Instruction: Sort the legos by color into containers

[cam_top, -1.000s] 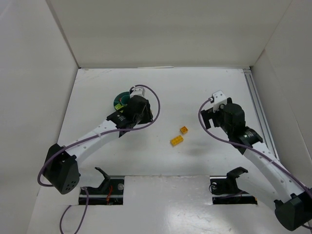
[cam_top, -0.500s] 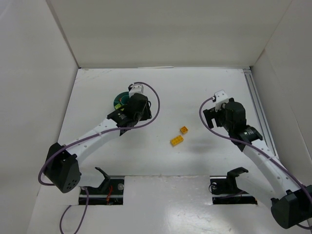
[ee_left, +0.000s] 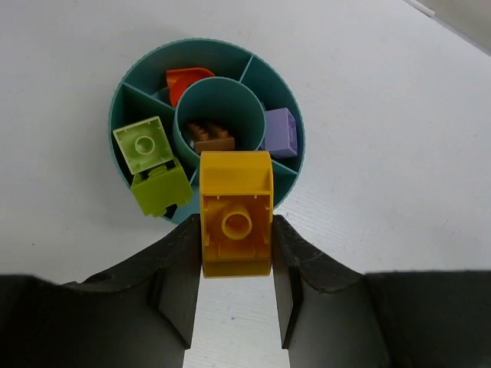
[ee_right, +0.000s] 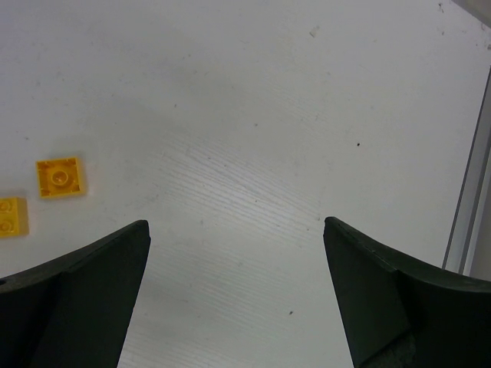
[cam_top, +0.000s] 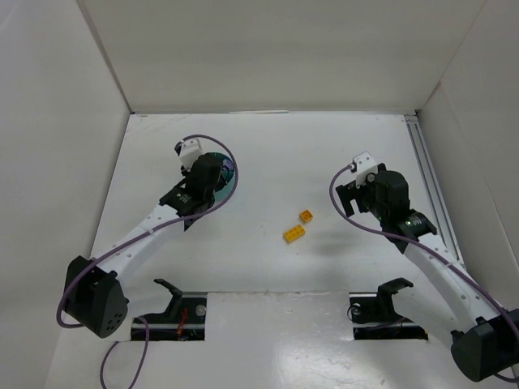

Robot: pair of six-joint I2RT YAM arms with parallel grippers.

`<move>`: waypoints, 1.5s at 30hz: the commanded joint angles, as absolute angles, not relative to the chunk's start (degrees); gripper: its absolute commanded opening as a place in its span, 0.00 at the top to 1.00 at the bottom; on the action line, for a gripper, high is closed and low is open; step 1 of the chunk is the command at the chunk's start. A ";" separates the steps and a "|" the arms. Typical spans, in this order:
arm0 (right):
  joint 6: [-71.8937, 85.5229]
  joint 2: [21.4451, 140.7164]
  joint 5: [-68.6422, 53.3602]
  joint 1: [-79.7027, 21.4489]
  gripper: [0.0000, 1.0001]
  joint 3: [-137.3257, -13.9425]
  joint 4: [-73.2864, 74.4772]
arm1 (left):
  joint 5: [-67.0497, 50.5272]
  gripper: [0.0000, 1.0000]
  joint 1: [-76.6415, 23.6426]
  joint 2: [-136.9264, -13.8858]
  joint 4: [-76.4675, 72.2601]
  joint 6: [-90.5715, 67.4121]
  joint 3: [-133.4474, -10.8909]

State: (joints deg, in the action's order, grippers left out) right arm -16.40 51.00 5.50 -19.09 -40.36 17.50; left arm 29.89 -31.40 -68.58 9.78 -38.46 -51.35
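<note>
My left gripper [ee_left: 236,239] is shut on an orange-yellow brick [ee_left: 236,218] and holds it over the near edge of the round teal dish [ee_left: 116,115]. The dish holds two lime green bricks [ee_left: 150,165], an orange-red piece [ee_left: 189,78], a purple brick [ee_left: 281,132] and a brown brick [ee_left: 212,138] in its central cup. In the top view the left gripper [cam_top: 203,177] covers most of the dish [cam_top: 229,180]. Two orange-yellow bricks [cam_top: 306,215] [cam_top: 294,234] lie mid-table, also in the right wrist view [ee_right: 60,177] [ee_right: 11,216]. My right gripper [ee_right: 234,230] is open and empty, right of them.
A metal rail [cam_top: 427,182] runs along the table's right side and shows at the right edge of the right wrist view [ee_right: 468,207]. White walls close in the table at the left, back and right.
My left arm has swung left and farther back with the brick, so the dish now shows on its right side. The right arm has barely moved.
</note>
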 commanded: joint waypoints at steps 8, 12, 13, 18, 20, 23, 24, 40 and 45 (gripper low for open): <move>-18.02 50.54 4.04 -18.11 0.01 -40.52 14.24 | 34.18 0.93 -31.46 -74.44 0.09 -36.65 -53.08; -18.54 50.54 4.57 -17.58 0.01 -40.52 14.24 | 34.72 0.93 -31.46 -77.34 -4.30 -36.04 -52.48; -18.54 50.54 4.57 -17.58 0.01 -40.52 14.24 | 34.72 0.93 -31.46 -78.13 -4.83 -36.04 -52.47; -18.54 50.54 4.57 -17.58 0.01 -40.52 14.77 | 35.50 0.93 -31.46 -78.75 -8.78 -37.52 -51.94; -18.54 50.54 5.09 -17.58 0.01 -40.52 14.77 | 36.04 0.90 -31.46 -78.75 -9.49 -37.53 -51.33; -18.54 50.54 5.10 -17.58 0.01 -40.52 14.77 | 37.52 0.88 -31.46 -78.75 -10.99 -37.00 -50.71; -18.54 50.54 5.10 -17.58 0.01 -40.52 14.77 | 37.53 0.87 -31.46 -79.27 -11.51 -37.00 -50.71; -18.54 50.54 6.15 -17.05 0.01 -41.04 14.77 | 40.43 0.74 -31.46 -79.89 -13.18 -35.86 -49.04; -18.54 50.54 6.15 -17.05 0.01 -41.04 14.77 | 39.90 0.66 -31.46 -79.89 -13.18 -36.39 -47.99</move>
State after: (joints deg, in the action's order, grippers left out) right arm -18.28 51.03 5.58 -17.30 -40.34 17.50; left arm 39.07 -31.40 -80.18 -11.07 -36.58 -48.75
